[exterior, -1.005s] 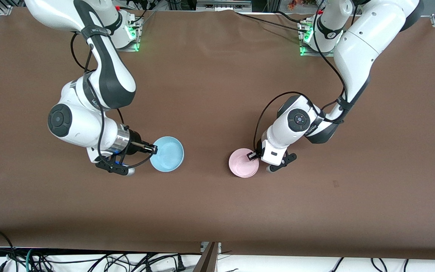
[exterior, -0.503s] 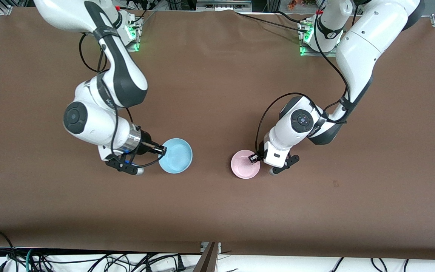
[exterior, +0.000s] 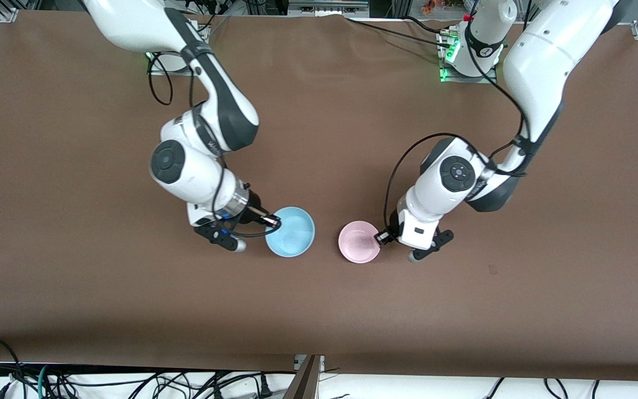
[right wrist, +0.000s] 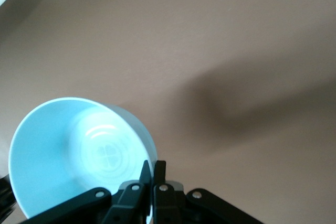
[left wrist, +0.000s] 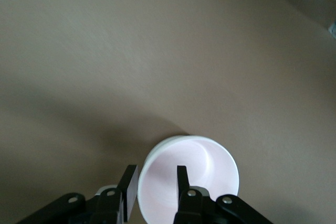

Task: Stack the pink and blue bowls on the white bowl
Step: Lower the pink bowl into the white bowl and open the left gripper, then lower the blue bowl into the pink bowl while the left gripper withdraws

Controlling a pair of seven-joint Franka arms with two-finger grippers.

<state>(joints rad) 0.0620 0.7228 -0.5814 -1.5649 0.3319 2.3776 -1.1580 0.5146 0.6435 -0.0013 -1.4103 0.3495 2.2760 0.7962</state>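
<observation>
The pale pink bowl point(exterior: 359, 242) sits upright on the table near the middle. In the left wrist view point(left wrist: 199, 174) a thin white rim point(left wrist: 160, 145) shows under its edge; the white bowl is otherwise hidden. My left gripper point(exterior: 381, 237) is open, its jaws clear above the pink bowl's rim on the side toward the left arm's end. My right gripper point(exterior: 272, 222) is shut on the rim of the sky blue bowl point(exterior: 291, 233) and holds it high above the table beside the pink bowl; the blue bowl also shows in the right wrist view point(right wrist: 79, 150).
The brown table cover point(exterior: 319, 310) stretches wide around both bowls. Cables hang along the table's front edge point(exterior: 130, 382). The arm bases stand at the back.
My right gripper has carried the blue bowl toward the pink bowl. My left gripper has drawn back a little toward the left arm's end; the pink bowl has stayed in place.
</observation>
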